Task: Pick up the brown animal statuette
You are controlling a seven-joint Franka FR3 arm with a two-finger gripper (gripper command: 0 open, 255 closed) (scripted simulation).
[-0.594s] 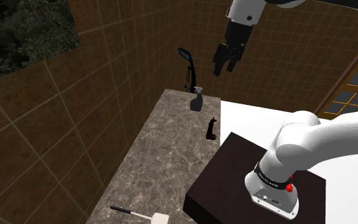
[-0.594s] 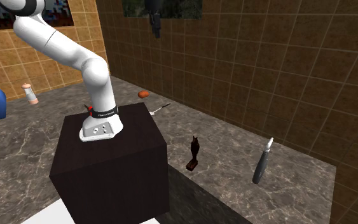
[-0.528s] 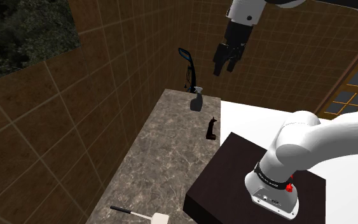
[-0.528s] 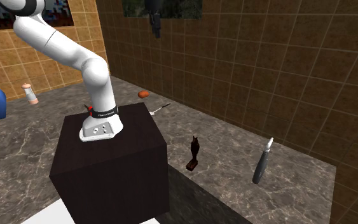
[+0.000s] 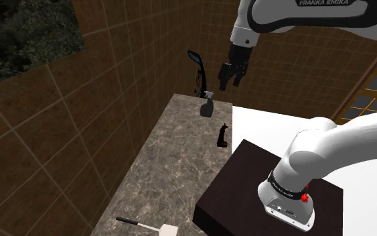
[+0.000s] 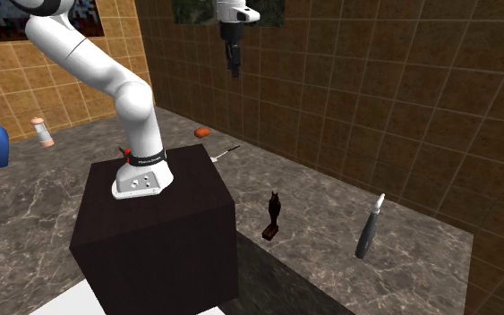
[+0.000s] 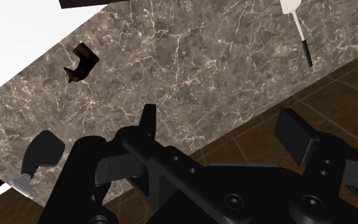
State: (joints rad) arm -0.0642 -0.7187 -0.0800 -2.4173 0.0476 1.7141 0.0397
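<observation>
Statuette [image 5: 222, 135] small, dark, detail unclear; fingers [image 7: 149, 121] apart.

arm [image 5: 331, 142] white | joints dark | gripper [image 5: 225, 83] black | lettering FRANKA EMIKA

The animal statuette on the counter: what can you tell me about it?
The statuette is dark brown, slim, an animal figure with pointed ears on a small base. It stands upright on the marbled counter beside the dark stand, a spray bottle beyond. Only the counter touches it; the gripper hangs well above.
</observation>
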